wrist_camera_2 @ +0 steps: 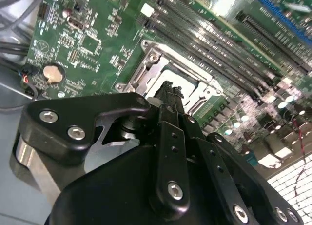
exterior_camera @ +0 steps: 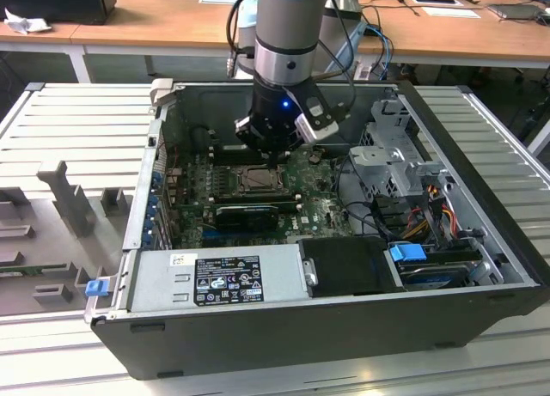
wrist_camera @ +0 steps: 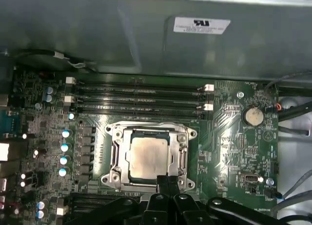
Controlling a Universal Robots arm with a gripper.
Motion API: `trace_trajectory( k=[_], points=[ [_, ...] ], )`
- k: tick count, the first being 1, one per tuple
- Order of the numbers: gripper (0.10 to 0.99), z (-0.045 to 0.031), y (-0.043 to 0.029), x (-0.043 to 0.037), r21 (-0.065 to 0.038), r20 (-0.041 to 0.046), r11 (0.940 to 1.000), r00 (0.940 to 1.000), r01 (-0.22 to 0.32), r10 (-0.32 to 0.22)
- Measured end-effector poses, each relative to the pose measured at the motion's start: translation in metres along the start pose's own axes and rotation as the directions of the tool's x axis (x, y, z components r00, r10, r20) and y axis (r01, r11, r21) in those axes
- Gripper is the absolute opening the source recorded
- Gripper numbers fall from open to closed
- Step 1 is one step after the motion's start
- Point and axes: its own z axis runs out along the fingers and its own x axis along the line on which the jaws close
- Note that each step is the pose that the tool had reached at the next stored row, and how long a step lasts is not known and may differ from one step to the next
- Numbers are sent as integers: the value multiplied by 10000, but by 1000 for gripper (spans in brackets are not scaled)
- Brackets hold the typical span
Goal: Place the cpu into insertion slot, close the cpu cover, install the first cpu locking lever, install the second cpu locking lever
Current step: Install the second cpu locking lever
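Note:
The cpu (wrist_camera: 147, 156) lies flat in the insertion slot (exterior_camera: 256, 179), its pale metal face showing through the window of the cpu cover (wrist_camera: 182, 159). The silvery cover lies down flat around the chip. In both wrist views my gripper (wrist_camera: 167, 179) is shut, its two black fingers pressed together with nothing visible between them. The fingertips sit at one edge of the socket frame, just off the chip. In the second wrist view the gripper (wrist_camera_2: 168, 87) points down at the cover (wrist_camera_2: 155, 59). In the exterior view the gripper (exterior_camera: 275, 158) hangs inside the open computer case, over the socket.
Long black memory slots (wrist_camera: 141, 95) run beside the socket, and a coin battery (wrist_camera: 253, 116) sits on the green board. A black card (exterior_camera: 249, 214), the power supply (exterior_camera: 219, 276), a drive cage (exterior_camera: 395, 155) and loose cables (exterior_camera: 430, 207) crowd the case around the arm.

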Motion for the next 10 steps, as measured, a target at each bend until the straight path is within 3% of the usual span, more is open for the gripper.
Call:
trace_trajectory(
  k=[2,3,7,10],
  points=[
    [106,26,-32,1,-19,-122,10000,9999,13,-14],
    [106,37,-38,1,-29,-137,10000,9999,48,-49],
    [106,59,-114,10,-157,-118,9997,9998,167,-169],
    [106,74,-176,13,-189,-119,9995,9996,252,-254]
  ],
)
